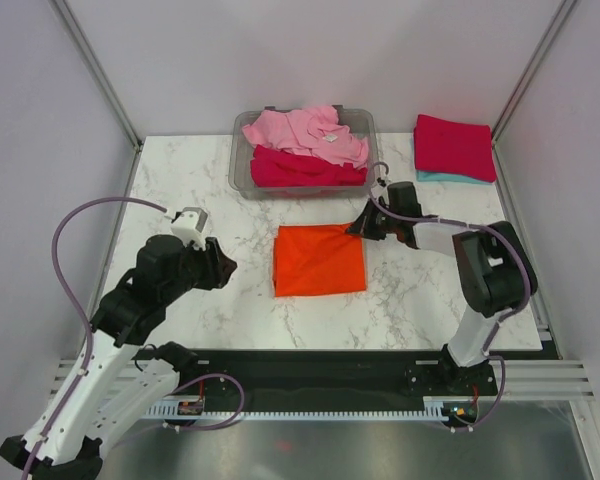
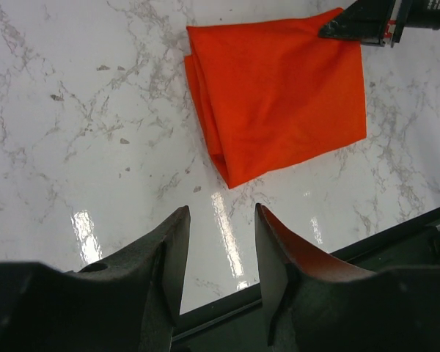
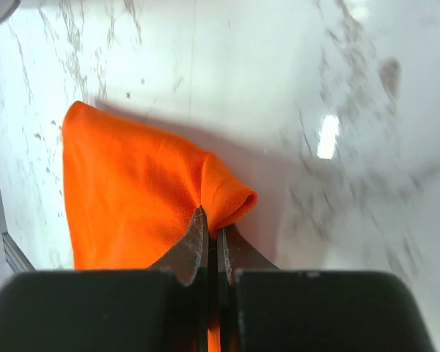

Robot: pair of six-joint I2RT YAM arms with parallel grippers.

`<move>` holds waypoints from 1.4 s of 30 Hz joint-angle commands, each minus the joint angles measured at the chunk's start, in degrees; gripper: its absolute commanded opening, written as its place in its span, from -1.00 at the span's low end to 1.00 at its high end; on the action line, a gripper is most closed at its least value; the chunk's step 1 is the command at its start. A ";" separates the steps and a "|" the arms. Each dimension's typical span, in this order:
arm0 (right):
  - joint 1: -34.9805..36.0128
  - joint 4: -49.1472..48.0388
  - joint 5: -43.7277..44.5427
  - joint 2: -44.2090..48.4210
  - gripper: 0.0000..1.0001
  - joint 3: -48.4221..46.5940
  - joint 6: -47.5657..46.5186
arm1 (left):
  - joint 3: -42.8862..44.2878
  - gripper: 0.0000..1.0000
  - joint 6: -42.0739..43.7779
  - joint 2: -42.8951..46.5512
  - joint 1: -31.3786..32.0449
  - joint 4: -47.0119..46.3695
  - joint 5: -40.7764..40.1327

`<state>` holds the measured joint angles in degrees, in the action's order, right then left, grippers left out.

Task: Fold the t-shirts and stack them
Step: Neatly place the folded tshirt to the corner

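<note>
**While the right gripper pinches one orange corner: notes on moving the shirt intact**

Although the right gripper (image 3: 211, 220) has its jaws clamped on the orange t-shirt (image 1: 320, 260), the right wrist view shows that it has caught only a small pucker at the far right corner. The shirt lies folded to a rough square at mid-table, with its layered edges to the left. The left gripper (image 2: 220, 216) stands with jaws apart and empty over the bare marble table (image 1: 180, 180), to the left of the cloth and not touching it.

Assessment: the step appears to be shifting the folded shirt a short way right on the table. A lift by one corner would likely spill the layers open.

Recommended: drag the shirt low and slowly, or first bring the left gripper onto a second corner. Keep clear of the grey bin (image 1: 242, 165) holding the unfolded shirts (image 1: 305, 150).
</note>
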<state>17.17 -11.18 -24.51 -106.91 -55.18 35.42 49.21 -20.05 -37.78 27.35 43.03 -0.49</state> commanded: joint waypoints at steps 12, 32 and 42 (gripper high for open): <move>-14.96 19.00 9.83 20.34 -1.00 1.92 -17.22 | -2.01 -0.03 -0.07 5.08 -0.11 -3.47 -0.74; -26.31 14.96 5.62 1.54 -1.00 -35.32 -20.40 | -3.24 -0.05 -0.07 5.44 -0.02 -4.97 1.45; -25.96 18.73 5.36 -12.34 -1.00 -55.28 -18.63 | -3.42 -0.04 -0.07 3.94 -0.20 -5.14 1.72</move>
<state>-8.84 7.81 -17.45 -117.08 -104.05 15.90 46.37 -20.05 -33.71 27.35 40.14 0.49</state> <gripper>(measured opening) 0.033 0.480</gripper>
